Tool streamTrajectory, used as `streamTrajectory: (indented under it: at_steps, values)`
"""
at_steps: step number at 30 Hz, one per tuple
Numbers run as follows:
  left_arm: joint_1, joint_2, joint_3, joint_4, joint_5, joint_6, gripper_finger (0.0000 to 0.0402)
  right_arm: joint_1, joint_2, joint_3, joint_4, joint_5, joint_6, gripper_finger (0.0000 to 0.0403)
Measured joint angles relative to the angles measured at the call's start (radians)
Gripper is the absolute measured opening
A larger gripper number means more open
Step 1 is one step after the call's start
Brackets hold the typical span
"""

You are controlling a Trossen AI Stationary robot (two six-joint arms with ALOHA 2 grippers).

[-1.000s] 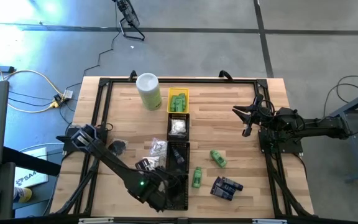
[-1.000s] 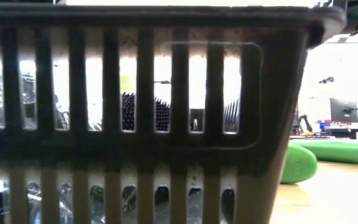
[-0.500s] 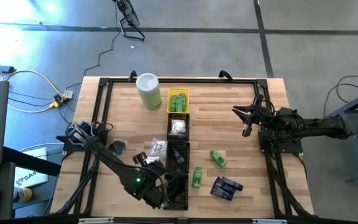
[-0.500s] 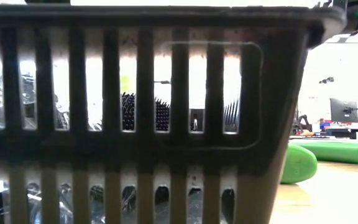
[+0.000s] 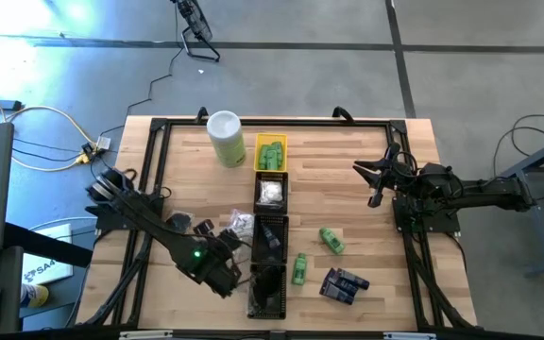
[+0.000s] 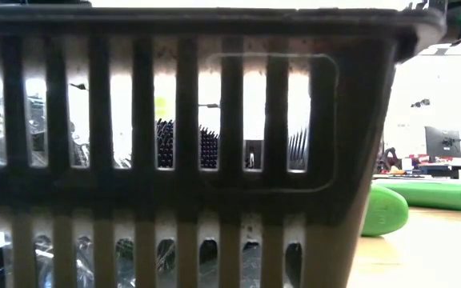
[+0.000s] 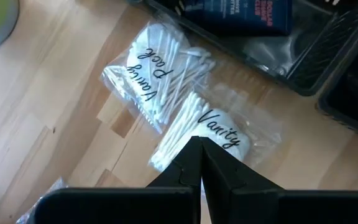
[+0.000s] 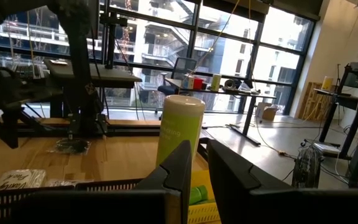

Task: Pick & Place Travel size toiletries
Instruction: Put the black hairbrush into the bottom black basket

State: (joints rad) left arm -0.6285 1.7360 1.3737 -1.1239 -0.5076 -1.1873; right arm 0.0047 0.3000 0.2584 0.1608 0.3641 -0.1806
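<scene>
Two clear-wrapped swab packets (image 7: pixel 185 118) lie flat on the wood, with my left gripper (image 7: pixel 199 152) shut and empty just above their near side. In the high view it (image 5: pixel 225 277) hangs left of the black trays, the packets (image 5: pixel 239 225) beyond it. Two green bottles (image 5: pixel 331 239) (image 5: pixel 298 269) and dark blue packets (image 5: pixel 343 283) lie on the table right of the trays. A dark blue packet (image 7: pixel 247 15) sits in a black tray. My right gripper (image 5: pixel 374 179) waits at the right, its fingers (image 8: pixel 185 168) slightly apart, holding nothing.
A row of small trays runs down the table's middle, a yellow one (image 5: pixel 270 142) farthest, black ones (image 5: pixel 268 300) nearer. A tall pale-green canister (image 5: pixel 226 139) stands at the far left. The nearest tray's slotted wall (image 6: pixel 174 144) fills the low view.
My left gripper has drawn back from over the black tray at the near edge, toward the table's left and far side, staying shut. It now hangs beside the swab packets. The tray it covered shows again.
</scene>
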Motion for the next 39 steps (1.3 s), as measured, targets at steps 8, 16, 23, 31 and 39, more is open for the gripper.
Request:
streamTrajectory:
  at_steps: [8, 16, 23, 31, 39]
  values:
    - [0.000, -0.140, -0.216, 0.100, 0.019, -0.117, 0.0000, 0.000, 0.000, 0.000, 0.000, 0.001, -0.003, 0.0046]
    - [0.000, -0.207, -0.405, 0.136, 0.058, -0.469, 0.0000, 0.000, 0.000, 0.000, 0.000, 0.003, -0.007, 0.0046]
    - [0.000, -0.213, -0.463, 0.066, 0.079, -0.720, 0.0000, 0.000, 0.000, 0.000, -0.007, 0.003, -0.008, 0.0046]
    - [0.000, -0.213, -0.463, -0.113, 0.168, -0.905, 0.0000, 0.000, 0.000, 0.000, -0.007, 0.003, -0.010, 0.0046]
    - [0.000, -0.213, -0.510, -0.095, 0.183, -0.978, 0.0000, 0.000, 0.000, 0.000, -0.007, 0.003, -0.013, 0.0046]
